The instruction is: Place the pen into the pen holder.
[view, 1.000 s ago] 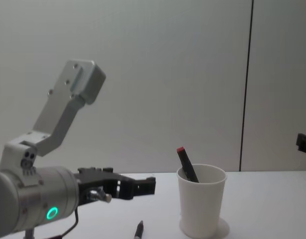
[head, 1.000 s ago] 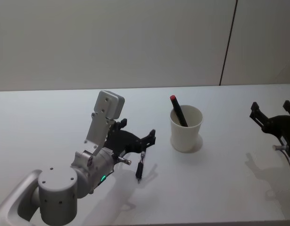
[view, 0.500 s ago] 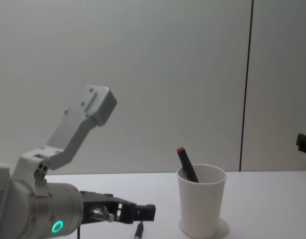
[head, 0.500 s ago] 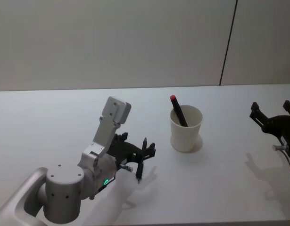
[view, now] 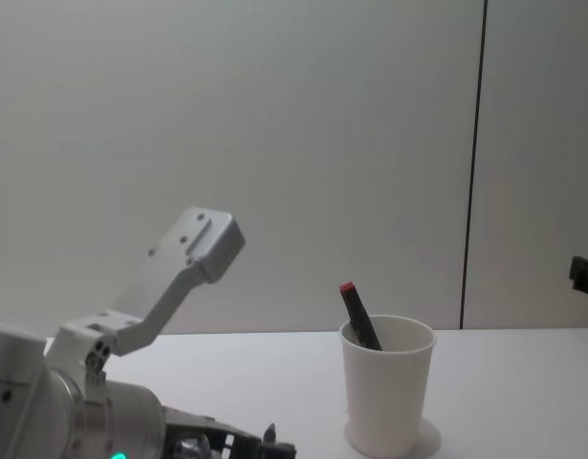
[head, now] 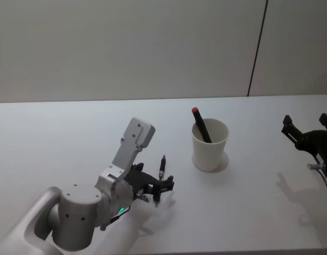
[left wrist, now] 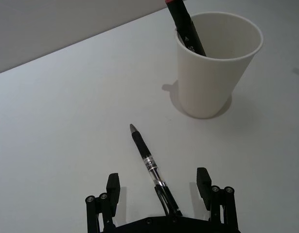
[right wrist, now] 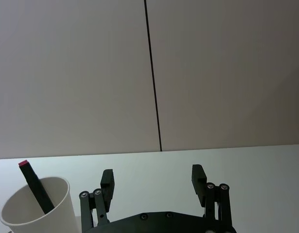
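With the pen lying between the fingers of the wide-open, empty left gripper, closure should be made squarely on the barrel, tabletop contact being avoided, while the right gripper is parked open, well apart.

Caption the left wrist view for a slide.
Open left pincer straddles the black pen lying on the white table, not yet gripping it; the pen holder beyond holds a red-capped marker.

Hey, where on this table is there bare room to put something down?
The table is bare at the far left, beyond the left gripper, and between the cup and the right gripper. It is crowded between the left gripper and the cup, where the pen lies.
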`<state>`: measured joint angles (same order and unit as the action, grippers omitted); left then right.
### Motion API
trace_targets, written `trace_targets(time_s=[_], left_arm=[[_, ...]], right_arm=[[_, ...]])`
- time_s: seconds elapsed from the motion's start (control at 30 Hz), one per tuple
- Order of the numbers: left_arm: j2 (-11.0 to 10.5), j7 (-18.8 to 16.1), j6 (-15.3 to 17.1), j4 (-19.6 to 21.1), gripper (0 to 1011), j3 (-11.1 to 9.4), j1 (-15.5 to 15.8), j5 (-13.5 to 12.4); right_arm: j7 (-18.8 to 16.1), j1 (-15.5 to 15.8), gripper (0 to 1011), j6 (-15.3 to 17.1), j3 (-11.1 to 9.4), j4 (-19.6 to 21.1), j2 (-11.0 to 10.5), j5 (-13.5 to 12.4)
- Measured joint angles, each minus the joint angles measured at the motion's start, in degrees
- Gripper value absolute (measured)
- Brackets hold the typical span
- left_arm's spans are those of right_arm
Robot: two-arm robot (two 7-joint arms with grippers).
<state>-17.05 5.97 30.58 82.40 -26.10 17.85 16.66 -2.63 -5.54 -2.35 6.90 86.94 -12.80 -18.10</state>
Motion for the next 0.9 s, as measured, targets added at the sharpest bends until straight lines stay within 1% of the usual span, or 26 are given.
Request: trace_targets(time_s=[0.6, 0.63, 0.73, 0.77, 0.8, 0.83, 0.9], left_arm=[[1.07, 1.95, 1.27, -3.91, 1003, -0.48, 0.88, -1.71], [1.12, 2.05, 1.3, -4.12, 993, -0.51, 0.93, -1.83], [1.28, 2.42, 1.37, -4.65, 913, -0.55, 1.11, -2.17], [1.28, 2.42, 1.37, -4.65, 913, -0.55, 1.11, -2.17], [1.35, 2.57, 1.41, -4.87, 865, -0.57, 1.2, -2.31], [1.38, 2.67, 1.43, -4.98, 865, -0.58, 1.24, -2.42], [1.49, 2.91, 1.51, -5.31, 796, -0.61, 1.37, -2.68]], right_arm=[[0.0, 0.0, 1001, 0.0, 0.0, 0.0, 0.0, 0.0], [0.0, 0.0, 1001, 0.0, 0.0, 0.0, 0.0, 0.0], [0.0, 0.0, 1001, 0.0, 0.0, 0.0, 0.0, 0.0], [0.0, 0.0, 1001, 0.0, 0.0, 0.0, 0.0, 0.0], [0.0, 0.0, 1001, 0.0, 0.0, 0.0, 0.0, 0.0], [0.0, 0.0, 1001, 0.0, 0.0, 0.0, 0.0, 0.0], [0.0, 0.0, 1001, 0.0, 0.0, 0.0, 0.0, 0.0]])
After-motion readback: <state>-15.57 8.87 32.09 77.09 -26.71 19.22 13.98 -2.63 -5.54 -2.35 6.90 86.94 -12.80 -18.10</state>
